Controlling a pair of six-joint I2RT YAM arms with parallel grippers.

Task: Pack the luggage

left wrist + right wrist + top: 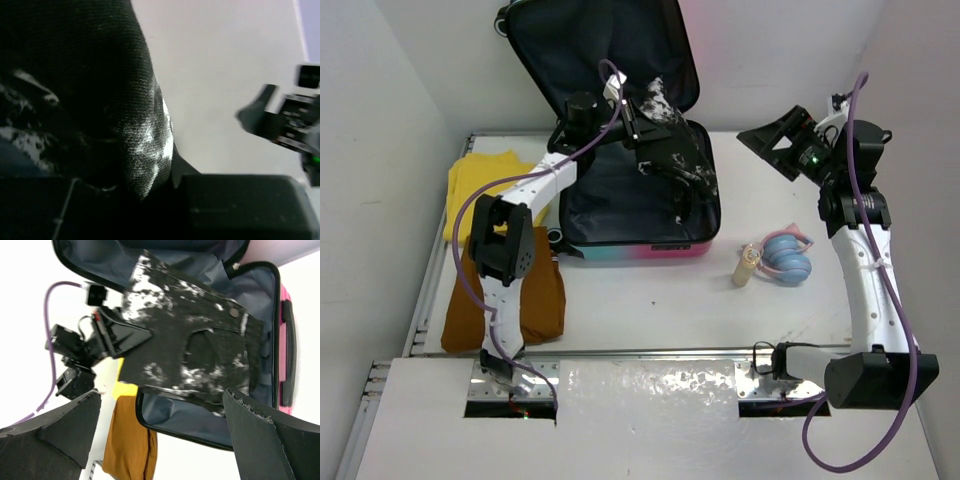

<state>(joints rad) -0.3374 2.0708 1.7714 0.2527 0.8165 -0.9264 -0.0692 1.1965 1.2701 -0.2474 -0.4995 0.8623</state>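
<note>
Gripping black-and-white denim garment [682, 152] with left end effector [638, 130] over open luggage [640, 251]; holding right end effector [767, 150] wide apart, empty.

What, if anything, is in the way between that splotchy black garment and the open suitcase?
Nothing visible. The left pincer holds the garment right over the open luggage, and only the case's own grey lining shows beneath it.
</note>
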